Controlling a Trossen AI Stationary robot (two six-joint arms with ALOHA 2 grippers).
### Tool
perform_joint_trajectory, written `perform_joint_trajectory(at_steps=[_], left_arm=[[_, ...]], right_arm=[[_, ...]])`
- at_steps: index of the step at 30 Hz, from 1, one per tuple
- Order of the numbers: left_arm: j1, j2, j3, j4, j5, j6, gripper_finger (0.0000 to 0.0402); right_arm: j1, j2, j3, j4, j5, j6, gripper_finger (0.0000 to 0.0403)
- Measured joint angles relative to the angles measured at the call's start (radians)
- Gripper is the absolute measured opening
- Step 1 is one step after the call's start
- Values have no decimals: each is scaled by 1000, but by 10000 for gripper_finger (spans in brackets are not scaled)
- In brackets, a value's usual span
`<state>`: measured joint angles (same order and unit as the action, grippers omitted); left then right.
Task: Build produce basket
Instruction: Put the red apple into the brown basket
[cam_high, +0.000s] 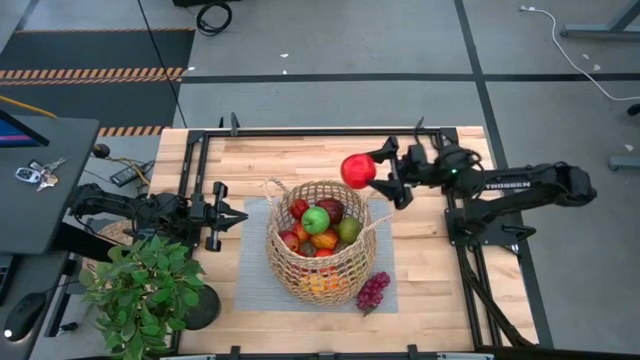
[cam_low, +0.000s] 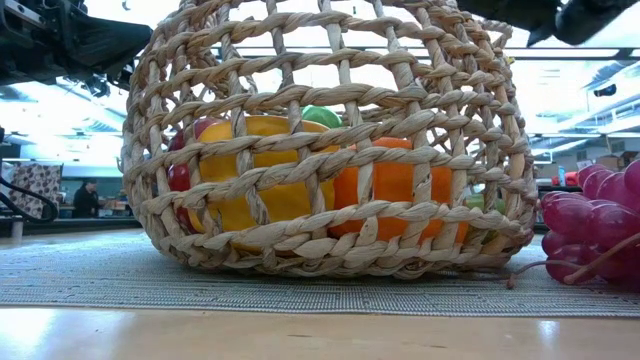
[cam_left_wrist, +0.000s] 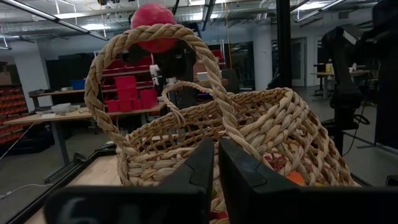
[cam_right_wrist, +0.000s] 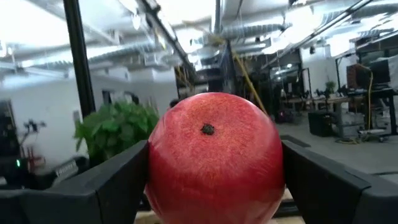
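Right gripper (cam_high: 374, 172) clamps a red apple (cam_high: 357, 171) between widely spread fingers, raised just beyond the basket (cam_high: 318, 243), toward the table's far edge. Basket sits mid-table on a grey mat (cam_high: 253, 270), holding mixed fruit. Purple grapes (cam_high: 372, 291) lie beside it. Left gripper (cam_high: 232, 216), fingers closed and empty, waits at the basket's left side.

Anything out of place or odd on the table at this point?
Only the purple grapes stand out: they lie on the grey mat against the basket, not in it. The right gripper holds a red apple beside the basket; the left gripper waits shut.
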<state>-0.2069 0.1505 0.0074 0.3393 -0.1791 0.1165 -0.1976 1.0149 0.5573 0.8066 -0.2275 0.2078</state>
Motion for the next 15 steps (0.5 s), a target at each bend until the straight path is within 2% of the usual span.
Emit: perform_joint_trajectory(at_steps=[8,15], left_arm=[[0,0,0,0,0,0,35],[0,0,0,0,0,0,30]], right_arm=[[96,110,159,-209,52,-126,346],[185,201,270,-377,223,-302,346]])
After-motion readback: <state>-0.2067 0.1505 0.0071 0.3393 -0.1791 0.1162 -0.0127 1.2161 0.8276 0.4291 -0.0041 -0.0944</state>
